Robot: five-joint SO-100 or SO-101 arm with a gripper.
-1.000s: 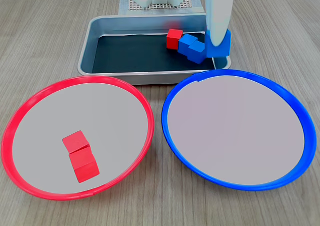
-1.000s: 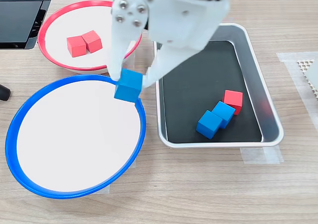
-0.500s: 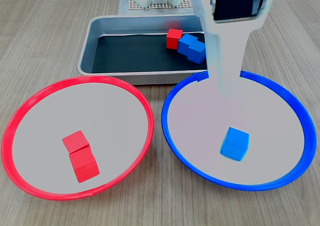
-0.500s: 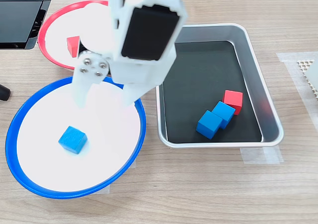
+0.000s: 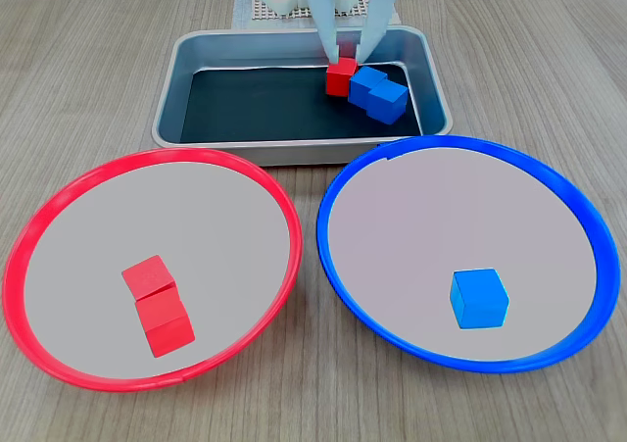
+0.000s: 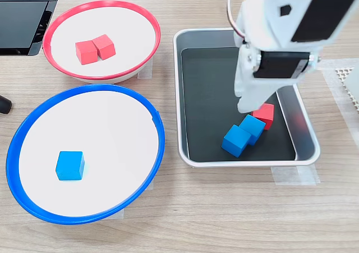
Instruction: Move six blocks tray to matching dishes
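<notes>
The pincer (image 5: 344, 54) hangs nearly closed over the tray (image 5: 186, 70), its fingers above the red block (image 5: 342, 75) that touches two blue blocks (image 5: 379, 93). One blue block (image 5: 479, 298) lies in the blue-rimmed dish (image 5: 338, 246); two red blocks (image 5: 157, 305) sit touching in the red-rimmed dish (image 5: 59, 202) on the tabletop (image 5: 88, 60).

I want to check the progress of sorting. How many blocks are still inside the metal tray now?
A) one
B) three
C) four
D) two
B: the tray holds one red block and two blue blocks, with the gripper above the red one.
</notes>
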